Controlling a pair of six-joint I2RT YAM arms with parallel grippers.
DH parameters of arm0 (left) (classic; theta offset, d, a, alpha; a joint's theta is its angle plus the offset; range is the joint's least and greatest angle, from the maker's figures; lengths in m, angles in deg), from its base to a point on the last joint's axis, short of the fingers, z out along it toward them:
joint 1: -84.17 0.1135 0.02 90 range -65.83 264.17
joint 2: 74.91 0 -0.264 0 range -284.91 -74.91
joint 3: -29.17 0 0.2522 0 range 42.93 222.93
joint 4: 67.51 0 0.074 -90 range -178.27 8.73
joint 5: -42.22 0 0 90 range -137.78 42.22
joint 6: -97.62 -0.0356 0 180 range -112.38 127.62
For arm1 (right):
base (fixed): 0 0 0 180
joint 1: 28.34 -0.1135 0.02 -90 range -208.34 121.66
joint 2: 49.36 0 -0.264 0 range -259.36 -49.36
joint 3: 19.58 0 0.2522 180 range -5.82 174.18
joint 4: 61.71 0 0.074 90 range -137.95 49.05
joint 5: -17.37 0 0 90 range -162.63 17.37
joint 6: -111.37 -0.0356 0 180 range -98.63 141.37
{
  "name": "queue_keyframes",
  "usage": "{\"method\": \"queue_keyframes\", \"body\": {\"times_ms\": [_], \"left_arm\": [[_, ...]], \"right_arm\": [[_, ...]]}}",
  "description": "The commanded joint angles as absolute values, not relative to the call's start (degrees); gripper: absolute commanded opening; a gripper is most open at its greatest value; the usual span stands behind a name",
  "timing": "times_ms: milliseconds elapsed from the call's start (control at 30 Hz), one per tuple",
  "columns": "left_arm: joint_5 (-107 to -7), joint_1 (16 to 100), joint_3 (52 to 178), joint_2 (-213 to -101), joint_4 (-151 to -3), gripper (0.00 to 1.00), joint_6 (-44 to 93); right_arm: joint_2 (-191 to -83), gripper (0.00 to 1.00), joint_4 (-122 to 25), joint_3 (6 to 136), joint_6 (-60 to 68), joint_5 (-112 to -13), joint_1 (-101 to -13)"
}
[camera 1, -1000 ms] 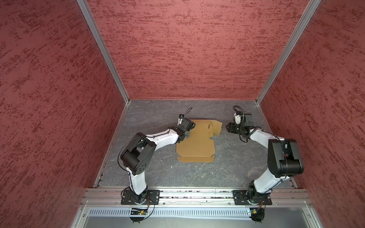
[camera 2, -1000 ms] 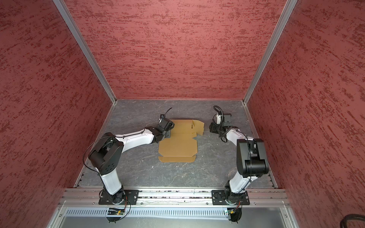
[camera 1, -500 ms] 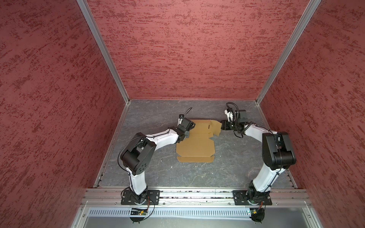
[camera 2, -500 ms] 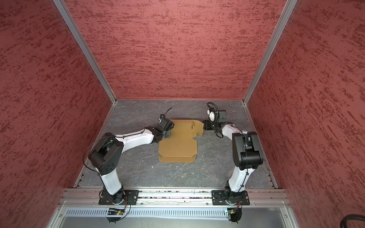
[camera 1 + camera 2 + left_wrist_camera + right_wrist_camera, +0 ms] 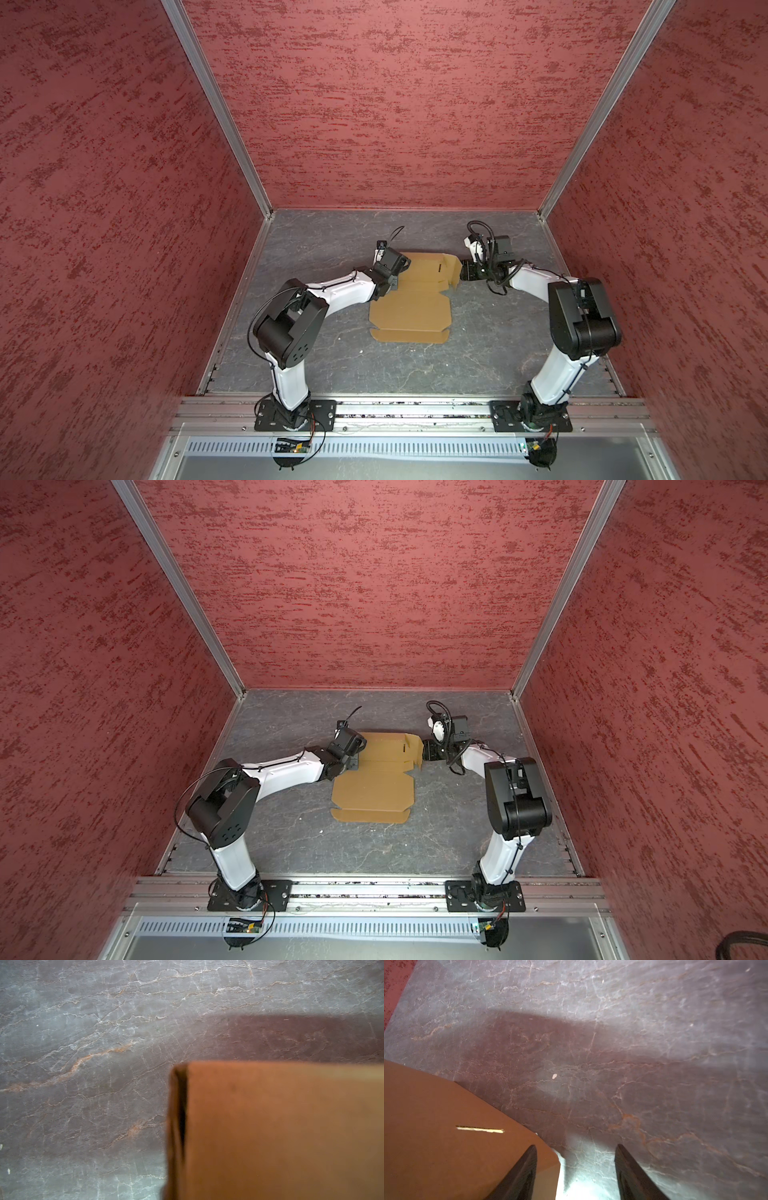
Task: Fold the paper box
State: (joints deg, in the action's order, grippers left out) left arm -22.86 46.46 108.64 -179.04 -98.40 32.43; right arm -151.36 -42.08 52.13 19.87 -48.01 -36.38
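The paper box (image 5: pixel 409 309) (image 5: pixel 374 789) was seen in both top views as a mostly flat brown cardboard sheet lying on the grey veined bench (image 5: pixel 332 368) (image 5: pixel 291 848), near the middle of the frame and between the two arms. Its far right flap was raised off the surface. The left gripper (image 5: pixel 394 277) (image 5: pixel 354 757) was placed at the box's upper left edge. Its jaws were pressed together, though its fingers were hidden in every view, so whether cardboard was pinched could not be told. In the left wrist view, a blurred cardboard panel (image 5: pixel 280 1136) filled the lower right of the frame above the bench (image 5: pixel 83 1043). The right gripper (image 5: pixel 463 270) (image 5: pixel 426 750) (image 5: pixel 575 1167) was held at the raised flap with its jaws spread. In the right wrist view, one dark finger (image 5: pixel 525 1174) was seen in front of the cardboard (image 5: pixel 446 1136), which bore a narrow slot (image 5: pixel 479 1129), and another over the bare bench (image 5: pixel 633 1043).
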Motion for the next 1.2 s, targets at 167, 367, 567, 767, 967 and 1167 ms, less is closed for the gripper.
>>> {"method": "queue_keyframes", "body": {"times_ms": [167, 367, 567, 767, 967, 1167], "left_arm": [[-23.64, 45.69, 110.04, -180.36, -102.07, 0.03, 33.24], [-23.26, 45.4, 110.16, -180.55, -102.49, 0.03, 33.63], [-23.31, 45.02, 110.26, -180.81, -102.28, 0.03, 33.54], [-23.18, 44.89, 110.3, -180.73, -102.37, 0.03, 33.63], [-23.35, 44.87, 110.21, -180.86, -102.17, 0.03, 33.46], [-23.52, 44.83, 109.99, -180.7, -101.93, 0.03, 33.04]], "right_arm": [[-146.26, 0.6, -41.37, 49.23, 19.98, -48.64, -38.9], [-141.85, 0.6, -42.22, 45.56, 18.9, -49.62, -39.85], [-140.94, 0.6, -42.94, 44.93, 18.9, -48.68, -40.51], [-141.01, 0.59, -42.94, 44.76, 19.11, -49.15, -42.31], [-140.89, 0.59, -44.28, 43.96, 18.9, -49.24, -43.37], [-141.73, 0.59, -45.7, 44.28, 19.08, -48.9, -43.78]]}}
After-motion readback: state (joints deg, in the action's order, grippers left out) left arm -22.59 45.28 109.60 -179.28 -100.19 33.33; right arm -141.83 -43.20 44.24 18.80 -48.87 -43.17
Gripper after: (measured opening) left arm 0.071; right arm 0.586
